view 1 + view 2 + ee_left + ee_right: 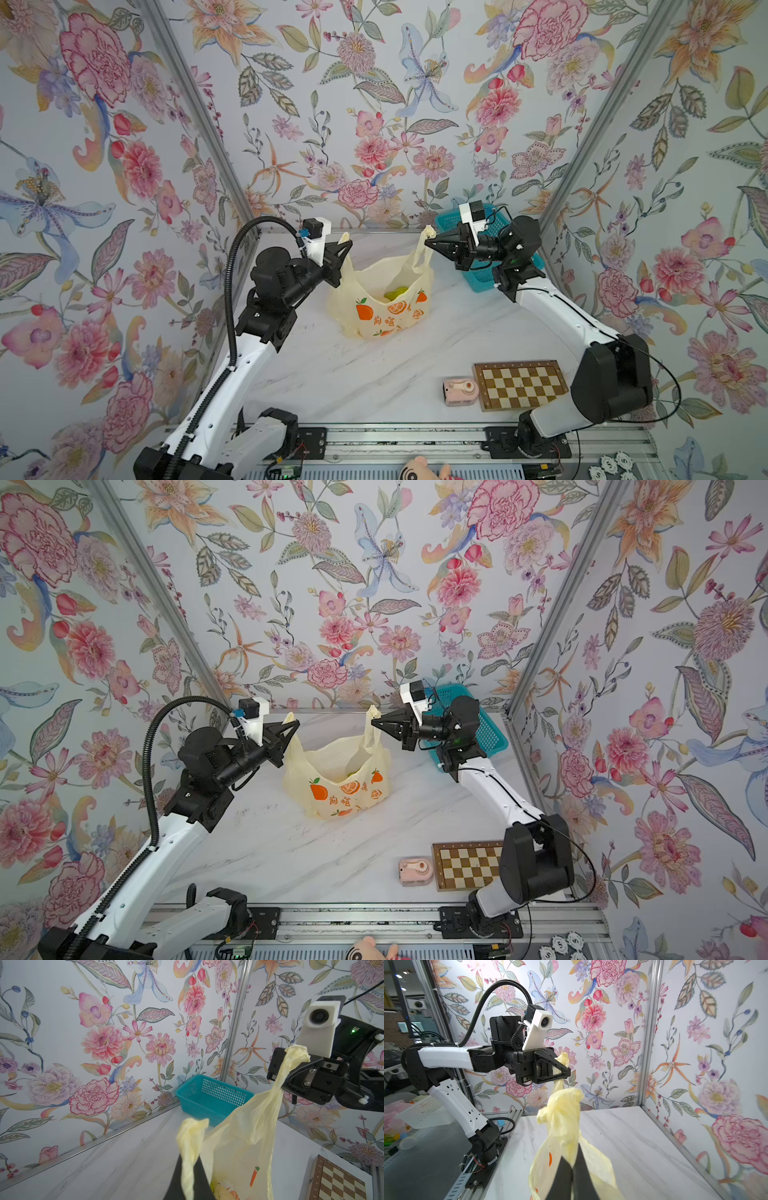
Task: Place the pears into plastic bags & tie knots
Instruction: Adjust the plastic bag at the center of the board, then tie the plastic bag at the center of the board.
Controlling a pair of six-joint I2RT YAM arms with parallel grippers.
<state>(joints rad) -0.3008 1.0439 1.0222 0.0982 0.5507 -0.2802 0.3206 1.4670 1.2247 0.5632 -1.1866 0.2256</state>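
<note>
A pale-yellow plastic bag [374,286] [332,762] with orange fruit prints stands on the marble table, mouth up, in both top views. A yellow-green pear [397,294] [352,776] shows inside it. Other pears are only dimly seen through the film [223,1192]. My left gripper [347,249] [190,1160] is shut on the bag's left handle [192,1136]. My right gripper [429,243] [573,1154] is shut on the right handle [562,1109]. Both handles are pulled up and apart, their ends sticking out past the fingertips.
A teal mesh basket [482,278] [212,1095] sits in the back right corner, behind the right wrist. A chessboard [519,384] and a pink toy camera [459,390] lie front right. A plush toy [424,467] and poker chips [615,467] rest at the front rail.
</note>
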